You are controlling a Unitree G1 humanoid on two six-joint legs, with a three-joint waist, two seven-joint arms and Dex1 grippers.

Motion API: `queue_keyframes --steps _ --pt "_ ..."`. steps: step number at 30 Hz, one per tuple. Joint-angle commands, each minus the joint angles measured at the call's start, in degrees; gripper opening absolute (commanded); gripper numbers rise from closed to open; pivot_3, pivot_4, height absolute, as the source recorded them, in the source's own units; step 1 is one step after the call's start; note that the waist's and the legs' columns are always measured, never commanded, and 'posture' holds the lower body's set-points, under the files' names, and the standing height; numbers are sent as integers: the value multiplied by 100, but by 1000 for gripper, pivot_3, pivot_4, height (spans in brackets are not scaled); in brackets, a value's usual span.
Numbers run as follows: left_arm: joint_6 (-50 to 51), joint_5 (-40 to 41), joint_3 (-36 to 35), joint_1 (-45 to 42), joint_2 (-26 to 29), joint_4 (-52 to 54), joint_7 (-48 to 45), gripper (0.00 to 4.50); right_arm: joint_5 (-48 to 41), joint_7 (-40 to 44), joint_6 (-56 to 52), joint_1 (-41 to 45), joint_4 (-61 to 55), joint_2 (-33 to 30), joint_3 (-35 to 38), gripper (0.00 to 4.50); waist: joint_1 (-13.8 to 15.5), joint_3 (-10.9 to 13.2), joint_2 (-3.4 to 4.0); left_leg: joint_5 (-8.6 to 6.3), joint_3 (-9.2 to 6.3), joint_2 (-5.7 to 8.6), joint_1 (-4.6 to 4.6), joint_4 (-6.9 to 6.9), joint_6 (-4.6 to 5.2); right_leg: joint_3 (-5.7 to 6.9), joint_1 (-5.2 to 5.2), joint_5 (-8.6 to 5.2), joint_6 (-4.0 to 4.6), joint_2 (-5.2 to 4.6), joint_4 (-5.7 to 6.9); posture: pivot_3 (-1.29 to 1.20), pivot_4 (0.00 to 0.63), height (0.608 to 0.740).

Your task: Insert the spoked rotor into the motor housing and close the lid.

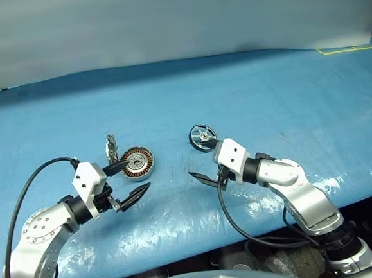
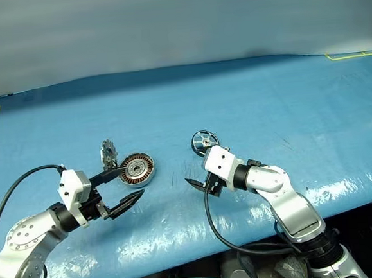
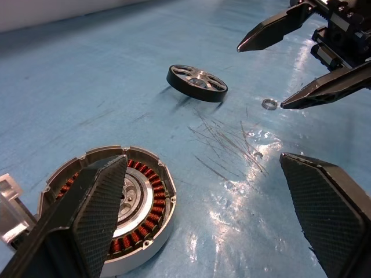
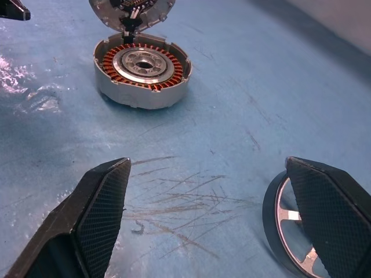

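Observation:
The motor housing (image 1: 137, 163), a round disc with copper windings around a silver hub, lies on the blue mat. Its lid (image 1: 111, 147) stands swung up at the housing's far-left edge. The spoked rotor (image 1: 202, 137), a black ring with silver spokes, rests on the mat to the housing's right. My left gripper (image 1: 136, 175) is open and empty, one finger over the housing's near rim. My right gripper (image 1: 198, 176) is open and empty, just in front of the rotor and pointing left toward the housing (image 4: 142, 69). The rotor (image 4: 290, 226) sits beside its right finger.
A small silver ring (image 3: 269, 103) lies on the mat near my right gripper's fingertips. Fine scratches (image 3: 232, 145) mark the mat between the two grippers. Yellow tape lines (image 1: 346, 49) run along the far corners. The table's front edge (image 1: 182, 255) is close below both arms.

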State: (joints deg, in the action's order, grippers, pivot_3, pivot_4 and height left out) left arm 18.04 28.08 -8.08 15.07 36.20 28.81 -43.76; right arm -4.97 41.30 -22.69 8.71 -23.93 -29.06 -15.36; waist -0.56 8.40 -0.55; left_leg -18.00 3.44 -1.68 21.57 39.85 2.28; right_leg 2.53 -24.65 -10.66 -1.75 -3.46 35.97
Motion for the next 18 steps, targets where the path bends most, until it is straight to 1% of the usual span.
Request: queue_keyframes --steps 1,18 --pt "-158 -71 -39 10 -82 32 45 4500 -62 -34 71 29 -39 11 117 4492 0 0 0 0 0 0 0 0 0 0 0 0 0 0 0 0 150 740" --pt "-8 1 -117 -136 -82 12 64 4500 -60 -124 56 -61 -105 1 145 4492 1 0 0 -1 -1 -1 0 0 2 0 0 0 0 0 1 0 150 740"
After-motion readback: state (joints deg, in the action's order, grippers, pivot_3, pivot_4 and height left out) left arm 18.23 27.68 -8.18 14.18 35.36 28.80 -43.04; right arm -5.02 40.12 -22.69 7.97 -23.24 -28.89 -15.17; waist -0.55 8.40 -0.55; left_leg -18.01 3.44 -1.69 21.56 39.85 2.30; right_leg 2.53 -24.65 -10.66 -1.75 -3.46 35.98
